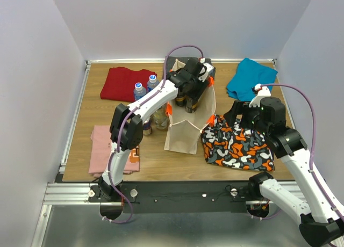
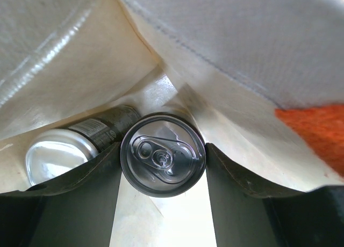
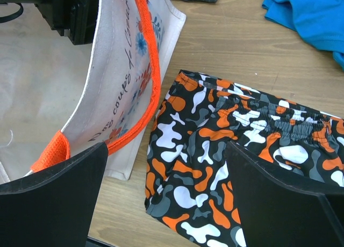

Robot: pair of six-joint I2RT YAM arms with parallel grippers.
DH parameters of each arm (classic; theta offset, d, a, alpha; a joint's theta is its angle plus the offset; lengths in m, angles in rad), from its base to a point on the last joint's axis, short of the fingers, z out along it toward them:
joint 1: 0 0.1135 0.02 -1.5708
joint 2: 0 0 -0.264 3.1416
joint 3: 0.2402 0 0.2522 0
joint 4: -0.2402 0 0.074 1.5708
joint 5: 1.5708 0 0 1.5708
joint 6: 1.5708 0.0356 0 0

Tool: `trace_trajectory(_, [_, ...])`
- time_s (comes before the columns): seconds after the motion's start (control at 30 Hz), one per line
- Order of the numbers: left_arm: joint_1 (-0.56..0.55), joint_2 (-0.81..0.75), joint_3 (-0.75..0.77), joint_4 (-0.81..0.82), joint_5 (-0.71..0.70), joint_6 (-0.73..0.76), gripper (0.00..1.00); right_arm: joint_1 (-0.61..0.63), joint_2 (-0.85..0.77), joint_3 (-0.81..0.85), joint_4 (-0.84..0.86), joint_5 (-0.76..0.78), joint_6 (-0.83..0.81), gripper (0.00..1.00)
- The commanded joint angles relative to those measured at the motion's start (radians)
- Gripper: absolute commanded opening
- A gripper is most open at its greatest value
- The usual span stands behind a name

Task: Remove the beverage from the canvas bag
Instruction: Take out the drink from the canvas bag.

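Item: beverage can [image 2: 163, 153] | where: inside canvas bag [image 1: 183, 134], tab end toward your left wrist, second can [image 2: 64, 150] beside it | handling: probably thin-walled, smooth, slippery; squeeze its round sides gently | left gripper [image 2: 163, 147]: clamped on its sides | right gripper [image 3: 165, 150]: wide, empty, above camouflage shorts [image 3: 215, 150].

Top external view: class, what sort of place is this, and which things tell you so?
Probably a robotics lab test cell: a wooden tabletop boxed in by plain white walls, two robot arms bolted to a metal rail at its near edge, and laid-out props: a canvas bag, bottles, folded clothes.
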Motion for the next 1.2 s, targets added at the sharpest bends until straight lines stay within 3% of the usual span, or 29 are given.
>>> trace_trajectory(0.0, [-0.010,-0.089,0.057,0.016,-0.034,0.012,0.00,0.000,-0.011,-0.015,0.029,0.007,0.002,0.98])
trace_trajectory(1.17, [-0.051,-0.234,0.086,-0.161,-0.003,-0.014,0.00,0.000,-0.011,-0.016,0.032,0.013,0.003,0.99])
